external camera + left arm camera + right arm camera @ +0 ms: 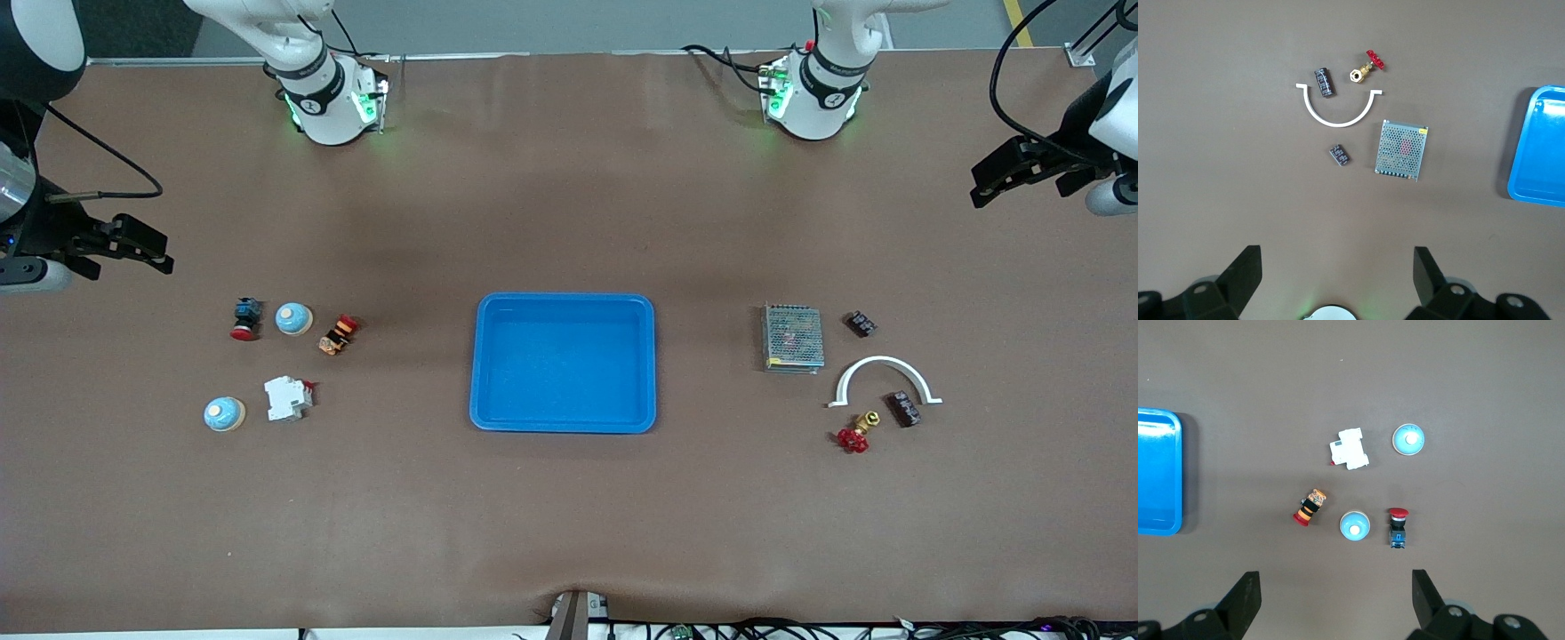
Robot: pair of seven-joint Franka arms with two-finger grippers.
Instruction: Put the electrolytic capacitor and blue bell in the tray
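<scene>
Between two blue bells (293, 318) and two capacitors (903, 408), the tray (564, 424) is seen bare, with the left gripper (1338, 273) and right gripper (1336, 593) held open, waiting.

Brown desk (569, 516), matte covering. At centre: blue tray (498, 413), flat on the surface. Toward the right arm's end: two blue bells (293, 318) (223, 413), red-capped push button (245, 318), white breaker (287, 397), small orange-and-red part (338, 334). Toward the left arm's end: metal mesh-covered power supply (791, 338), white arch-shaped bracket (883, 363), two small black components (859, 324) (903, 408), brass valve with red handle (855, 434). All items apart from one another.
</scene>
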